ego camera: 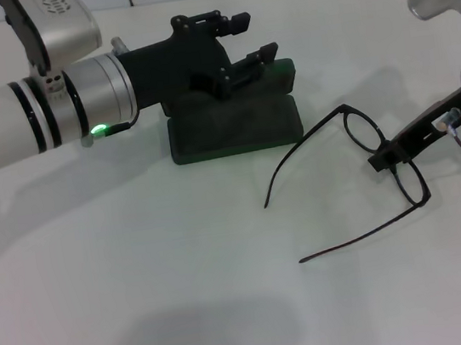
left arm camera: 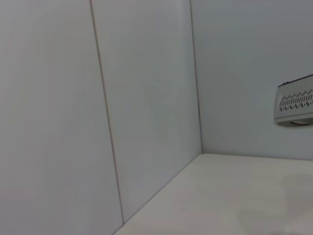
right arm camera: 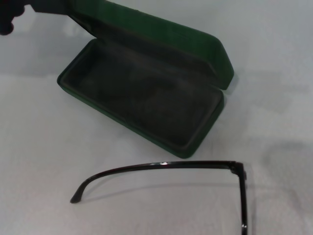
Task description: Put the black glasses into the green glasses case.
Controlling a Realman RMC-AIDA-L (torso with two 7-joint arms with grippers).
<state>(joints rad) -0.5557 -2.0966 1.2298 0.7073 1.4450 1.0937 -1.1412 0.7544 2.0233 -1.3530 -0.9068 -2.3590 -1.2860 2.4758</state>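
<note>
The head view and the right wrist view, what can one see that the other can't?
Only the head view shows both arms: the left gripper by the lid of the green glasses case, the right gripper at the bridge of the black glasses, plus both lenses and both temple arms. Only the right wrist view looks right down into the case's empty dark lining. Both show the open case on the white table and one curved temple arm.
</note>
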